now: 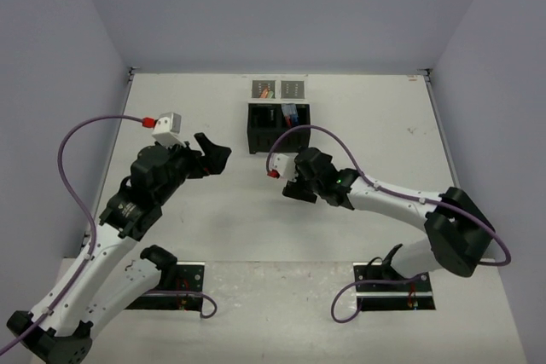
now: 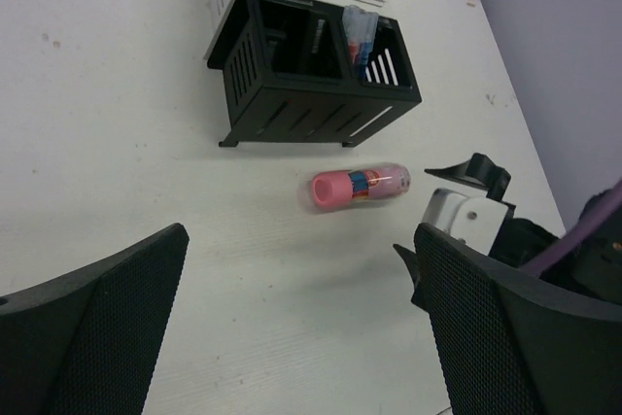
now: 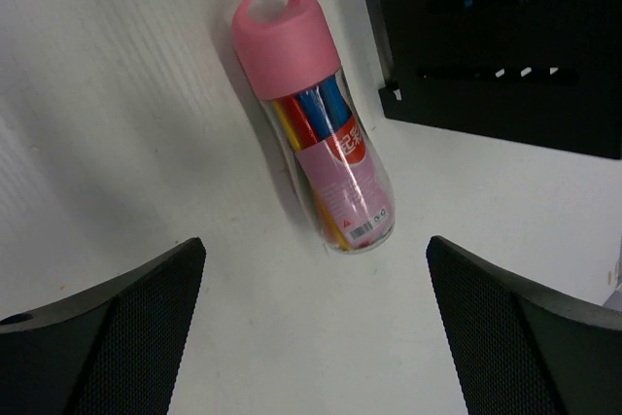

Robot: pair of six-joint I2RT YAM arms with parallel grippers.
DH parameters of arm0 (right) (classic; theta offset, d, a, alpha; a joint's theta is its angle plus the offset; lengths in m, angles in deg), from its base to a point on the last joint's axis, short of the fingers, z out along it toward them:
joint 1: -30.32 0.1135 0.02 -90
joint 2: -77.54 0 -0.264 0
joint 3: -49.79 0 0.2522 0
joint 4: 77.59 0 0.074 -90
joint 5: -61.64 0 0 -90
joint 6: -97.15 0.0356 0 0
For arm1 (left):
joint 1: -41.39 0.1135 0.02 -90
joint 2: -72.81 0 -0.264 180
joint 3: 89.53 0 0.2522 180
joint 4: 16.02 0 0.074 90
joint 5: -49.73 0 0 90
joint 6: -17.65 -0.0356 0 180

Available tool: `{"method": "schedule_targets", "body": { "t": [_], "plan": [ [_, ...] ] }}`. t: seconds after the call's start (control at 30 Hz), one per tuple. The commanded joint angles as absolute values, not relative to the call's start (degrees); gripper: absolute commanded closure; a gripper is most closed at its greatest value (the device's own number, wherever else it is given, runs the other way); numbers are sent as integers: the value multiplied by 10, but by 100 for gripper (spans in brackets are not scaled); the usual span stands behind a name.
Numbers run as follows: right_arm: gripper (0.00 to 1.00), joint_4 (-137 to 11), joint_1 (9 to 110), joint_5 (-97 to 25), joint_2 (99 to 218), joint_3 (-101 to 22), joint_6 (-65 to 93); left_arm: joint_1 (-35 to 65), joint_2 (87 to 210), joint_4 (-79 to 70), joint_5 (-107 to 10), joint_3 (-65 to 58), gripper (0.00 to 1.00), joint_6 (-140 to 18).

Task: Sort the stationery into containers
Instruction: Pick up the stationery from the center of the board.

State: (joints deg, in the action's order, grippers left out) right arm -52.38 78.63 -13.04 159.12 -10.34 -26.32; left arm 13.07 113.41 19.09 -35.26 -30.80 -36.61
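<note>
– Two arms over a white table (image 1: 230, 236), seen from above. Anything in the left gripper (image 1: 213, 153)?
– Nothing. Hangs with its black jaws parted, left of the black slatted two-compartment box (image 1: 279, 128) and well apart from it.
– And the right gripper (image 1: 294, 185)?
– Sits just in front of that box, pointing down. Cannot tell its opening from up there. Just behind the box, two small light-grey square trays (image 1: 293, 84), with an orange item (image 1: 266, 91) in the left one. Blue and red pens (image 1: 290, 113) in the box's right compartment.
– From the left wrist?
– Left fingers (image 2: 97, 337) far apart at the lower corners, holding nothing. Beyond them, flat on the bare table, a clear plastic tube with a pink cap (image 2: 360, 185), coloured pens inside. Part of the right arm's hand just to its right.
– Touching the box?
– No. Lies a little in front of it, cap pointing left.
– From the right wrist?
– Right fingers (image 3: 107, 337) spread wide at both lower corners, empty. Tube straight ahead, in line with the gap but beyond the tips, not gripped. Pink cap at the far end toward upper left, clear end nearest. Box corner just beside it at upper right.
</note>
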Motion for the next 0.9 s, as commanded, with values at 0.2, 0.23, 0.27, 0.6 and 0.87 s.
{"method": "schedule_targets", "body": {
  "t": [0.2, 0.23, 0.27, 0.6, 0.87],
  "plan": [
    [4, -538, 745, -189, 1702, -167, -376, 129, 1089, 236, -377, -332, 0, -420],
    [4, -538, 744, -194, 1709, -171, -378, 130, 1087, 238, -377, -333, 0, -420],
    [5, -538, 741, -198, 1713, -173, -379, 130, 1086, 238, -376, -333, 0, -420],
    [12, -436, 703, -261, 1774, -236, -375, 130, 1069, 238, -389, -347, 0, -420],
    [25, -359, 704, -330, 1793, -260, -340, 130, 1058, 240, -390, -340, 0, -423]
  ]
}}
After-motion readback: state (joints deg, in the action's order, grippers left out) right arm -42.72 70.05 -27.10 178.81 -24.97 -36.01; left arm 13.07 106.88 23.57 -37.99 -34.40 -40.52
